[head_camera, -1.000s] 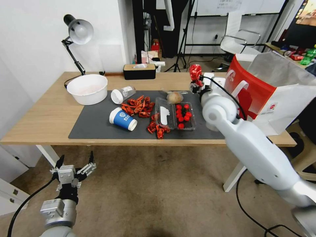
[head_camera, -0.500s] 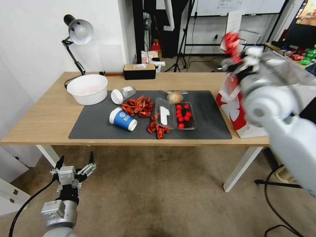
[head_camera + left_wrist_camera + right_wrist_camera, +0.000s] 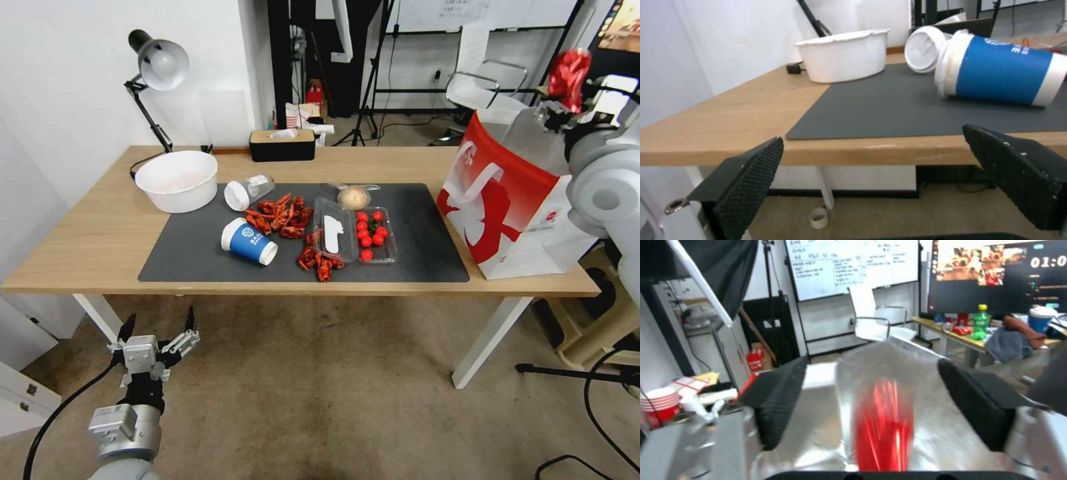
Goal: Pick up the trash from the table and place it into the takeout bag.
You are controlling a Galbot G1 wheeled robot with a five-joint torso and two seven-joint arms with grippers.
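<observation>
Task under way, at the drop of the first piece. Right gripper (image 3: 567, 100) raised over the open mouth of the takeout bag (image 3: 507, 193), at the right end of the table (image 3: 87, 240); pads set wide apart in the right wrist view, with the crumpled red wrapper (image 3: 569, 70) between them, touching neither pad, a vertical red streak against the silvery lining. Judged as release in progress, the wrapper not yet settled inside.

Left on the dark grey mat (image 3: 193, 253): blue paper cup (image 3: 249, 241) on its side near the front edge; clear white-lidded plastic cup (image 3: 248, 191), also on its side, just behind it; pale wrapped bun (image 3: 353, 197) toward the back edge. Shallow white bowl (image 3: 177, 180) upright at the mat's back-left corner, partly on bare wood. Also on the mat: red shell scraps (image 3: 280, 217) and a clear tray of small red fruit (image 3: 363, 233).

Left gripper (image 3: 155, 337) parked low, below the table's front edge near the left corner, fingers spread wide, holding nothing.
</observation>
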